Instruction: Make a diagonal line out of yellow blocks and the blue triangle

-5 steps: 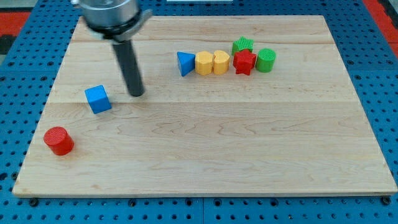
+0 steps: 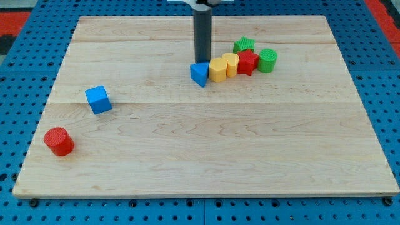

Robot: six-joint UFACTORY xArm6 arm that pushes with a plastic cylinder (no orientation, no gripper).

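Observation:
My tip (image 2: 202, 62) stands just above the blue triangle (image 2: 200, 74), touching its top side. To the triangle's right lie two yellow blocks, one (image 2: 218, 69) against it and the other (image 2: 230, 64) a little higher. The three form a short line rising toward the view's right. The second yellow block touches the red star (image 2: 247, 62).
A green star (image 2: 244, 45) and a green cylinder (image 2: 267, 60) sit next to the red star. A blue cube (image 2: 99, 99) lies at the view's left and a red cylinder (image 2: 59, 140) at the lower left. The wooden board (image 2: 206, 150) rests on blue pegboard.
My tip moved from beside the blue cube to the right and up to the blue triangle. The triangle moved down and right, and the yellow blocks shifted into a slanted row.

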